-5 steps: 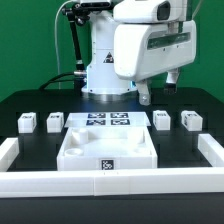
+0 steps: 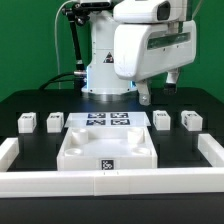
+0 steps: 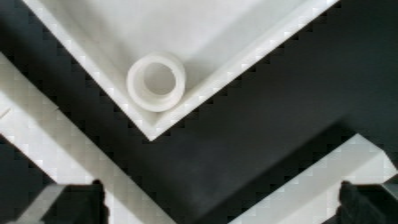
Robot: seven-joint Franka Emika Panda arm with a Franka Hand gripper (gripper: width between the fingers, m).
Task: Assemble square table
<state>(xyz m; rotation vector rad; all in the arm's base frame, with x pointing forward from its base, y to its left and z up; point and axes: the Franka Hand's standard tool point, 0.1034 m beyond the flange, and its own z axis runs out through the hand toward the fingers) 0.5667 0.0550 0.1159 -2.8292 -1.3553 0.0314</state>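
- Black-and-white tags mark the square table top (image 2: 80, 155), its four legs (image 2: 28, 122) and the marker board (image 2: 108, 120); the patterns are too small to read.
- The top lies on the dark surface (image 2: 25, 100) beside the marker board, two legs flanking each side.
- The hand (image 3: 214, 205) hangs spread, holding nothing, over the dark table just off the top's corner.
- Nothing has moved since the earlier frame.

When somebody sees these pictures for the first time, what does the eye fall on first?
The big white top lies in the middle of the black table, before the white arm. Four small legs stand in two pairs, one at the exterior view's left, one at its right. The wrist view shows a round socket in a corner of the top.
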